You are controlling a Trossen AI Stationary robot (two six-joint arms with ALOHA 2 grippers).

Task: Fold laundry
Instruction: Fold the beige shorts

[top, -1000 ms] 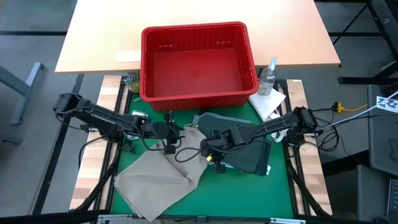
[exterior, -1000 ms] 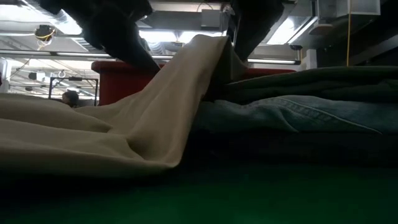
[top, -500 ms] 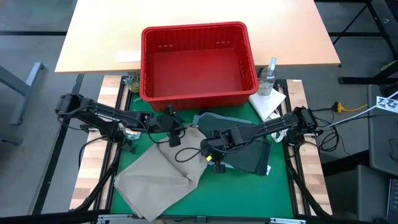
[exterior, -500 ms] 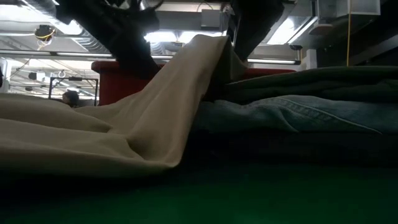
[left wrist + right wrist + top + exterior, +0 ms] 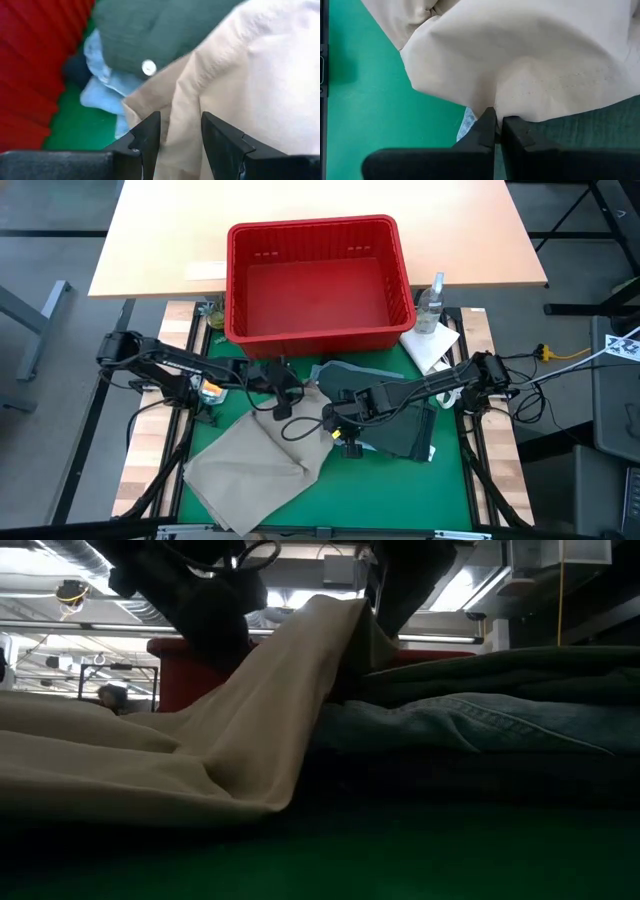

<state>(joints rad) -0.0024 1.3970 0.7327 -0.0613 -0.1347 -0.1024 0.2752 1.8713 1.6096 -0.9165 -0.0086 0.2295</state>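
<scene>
Right gripper pinching the khaki edge; a slip there is the main risk.

High view: the right gripper (image 5: 333, 423) is clamped on the beige khaki piece (image 5: 255, 465), beside the stacked dark olive green piece (image 5: 405, 430); the left gripper (image 5: 283, 395) hovers at the cloth's far edge; the red basket (image 5: 235, 290) beyond both holds nothing.
Low view: the khaki tents up from a thin pinch, so I judge a tug could free it.
Left wrist view: fingers (image 5: 147, 135) apart, cloth between them, ungripped.
Right wrist view: fingers (image 5: 487, 125) together on a small fold.
</scene>
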